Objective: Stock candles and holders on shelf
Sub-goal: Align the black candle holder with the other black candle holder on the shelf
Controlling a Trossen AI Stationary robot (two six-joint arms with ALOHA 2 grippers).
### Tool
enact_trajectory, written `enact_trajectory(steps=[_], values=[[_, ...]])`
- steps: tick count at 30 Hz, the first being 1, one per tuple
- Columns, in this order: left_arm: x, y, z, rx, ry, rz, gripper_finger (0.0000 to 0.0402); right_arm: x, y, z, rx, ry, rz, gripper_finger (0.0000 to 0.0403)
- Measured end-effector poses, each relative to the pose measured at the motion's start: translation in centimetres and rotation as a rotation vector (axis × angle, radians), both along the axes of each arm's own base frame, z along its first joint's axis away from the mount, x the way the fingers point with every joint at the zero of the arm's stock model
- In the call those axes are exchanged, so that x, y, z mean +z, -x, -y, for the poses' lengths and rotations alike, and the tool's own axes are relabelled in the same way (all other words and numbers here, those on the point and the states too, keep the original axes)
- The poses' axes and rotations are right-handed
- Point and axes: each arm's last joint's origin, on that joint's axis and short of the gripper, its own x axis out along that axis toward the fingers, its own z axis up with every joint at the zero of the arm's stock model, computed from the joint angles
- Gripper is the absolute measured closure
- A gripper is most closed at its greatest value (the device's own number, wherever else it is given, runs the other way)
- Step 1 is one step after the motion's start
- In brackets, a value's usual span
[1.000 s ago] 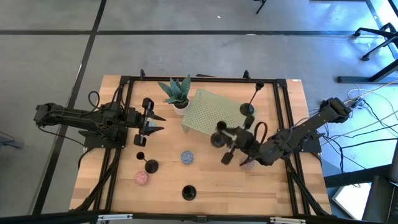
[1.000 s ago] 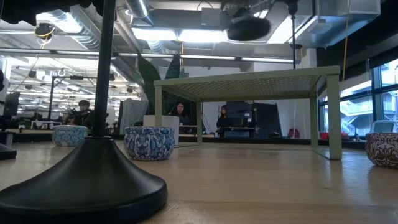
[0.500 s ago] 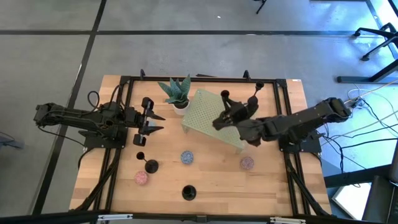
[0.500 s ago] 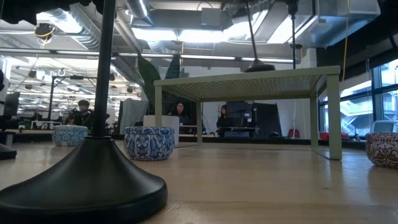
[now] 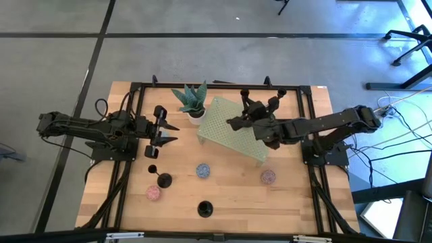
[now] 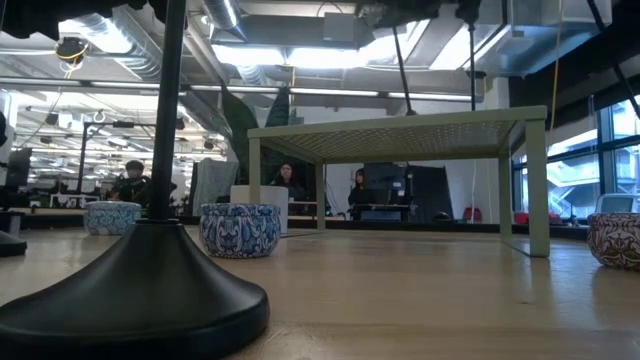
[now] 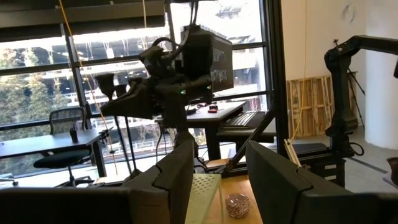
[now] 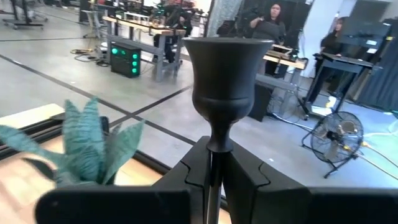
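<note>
My right gripper (image 5: 243, 120) is over the pale green shelf (image 5: 226, 128), shut on a black holder (image 8: 221, 68) that stands about upright. A second holder's stem (image 5: 275, 101) stands at the shelf's far right. Two more holders (image 5: 164, 179) (image 5: 204, 208) stand on their disc bases on the wood near the front. A bluish candle (image 5: 202, 170) and two pink candles (image 5: 153, 193) (image 5: 268, 177) lie on the wood. My left gripper (image 5: 165, 131) waits open and empty at the table's left, also seen in its wrist view (image 7: 217, 180). My right gripper pinches the holder's thin stem (image 8: 214, 158) just below the cup top between its two fingers. The fingers come about level from the table's right and lie across the stem. The stem (image 6: 402, 70) reaches down to the shelf top. Whether the base rests there I cannot tell.
A green plant in a white pot (image 5: 192, 101) stands against the shelf's far left corner. A black frame (image 5: 135, 135) runs round the tabletop. The nearest holder's base (image 6: 130, 300) fills the low view's foreground. People sit in the room beyond the table.
My right gripper has carried the holder from beside the shelf's near right corner toward the table's far edge, over the shelf. The holder has turned from slanting to about upright, and its base has come down from well above the shelf to shelf-top height.
</note>
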Motion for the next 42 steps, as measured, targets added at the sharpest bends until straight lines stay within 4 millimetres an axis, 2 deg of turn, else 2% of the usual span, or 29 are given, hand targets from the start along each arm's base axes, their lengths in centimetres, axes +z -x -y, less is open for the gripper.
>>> enact_trajectory(steps=[13, 27, 34, 42], values=[[0.0, 0.0, 0.0, 0.000, 0.000, 0.000, 0.0258, -0.1, -0.1, 1.4, -0.045, 0.002, -0.011, 0.0366], [0.0, 0.0, 0.0, 0.000, 0.000, -0.001, 0.0258, -0.7, -0.1, 1.6, 0.025, -0.018, -0.089, 0.0366], [0.0, 0.0, 0.0, 0.000, 0.000, -0.001, 0.0258, -0.9, -0.4, 1.4, 0.140, -0.066, -0.098, 0.0366], [0.0, 0.0, 0.0, 0.000, 0.000, -0.001, 0.0258, -0.9, -0.4, 1.4, 0.152, -0.052, -0.127, 0.0365]])
